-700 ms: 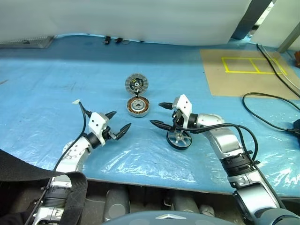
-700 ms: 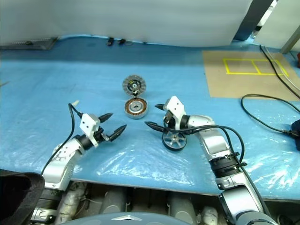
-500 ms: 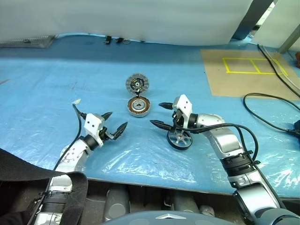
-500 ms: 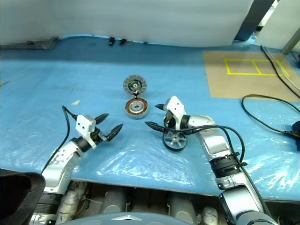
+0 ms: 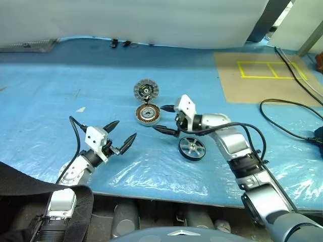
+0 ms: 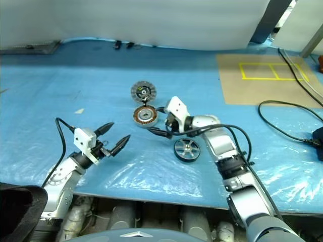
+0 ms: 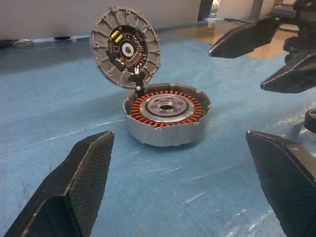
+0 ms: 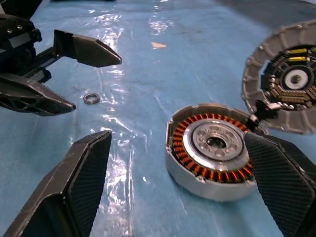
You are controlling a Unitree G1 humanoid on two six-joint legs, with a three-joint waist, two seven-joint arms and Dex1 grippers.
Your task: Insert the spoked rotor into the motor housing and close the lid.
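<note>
Spoked rotor (image 5: 192,148) lies flat on the blue plastic sheet (image 5: 60,91) covering the counter, toward the near edge, right of middle, nothing holding it. Motor housing (image 5: 148,114) sits further back near the counter's middle, copper windings up, silver centre bare, no rotor in it. Lid (image 5: 146,91) stands tipped up open behind the housing, on the far-edge side, joined to the housing's rim by a small dark hinge piece; its inner face with yellow marks faces the near edge.

Right gripper (image 5: 166,119) hovers just right of the housing, between housing and rotor, fingers spread wide, nothing in them, not touching either part as far as visible. The right wrist view has the housing between the two fingers, further out.

Left gripper (image 5: 121,136) is nearer the near edge, left of the housing, well apart from it, fingers spread, released, empty, pointing toward the housing.

Small metal ring (image 8: 91,98) lies on the sheet near the left gripper.

Brown board with yellow tape squares (image 5: 265,75) at the far right corner; black cable (image 5: 290,108) loops along the right edge.
</note>
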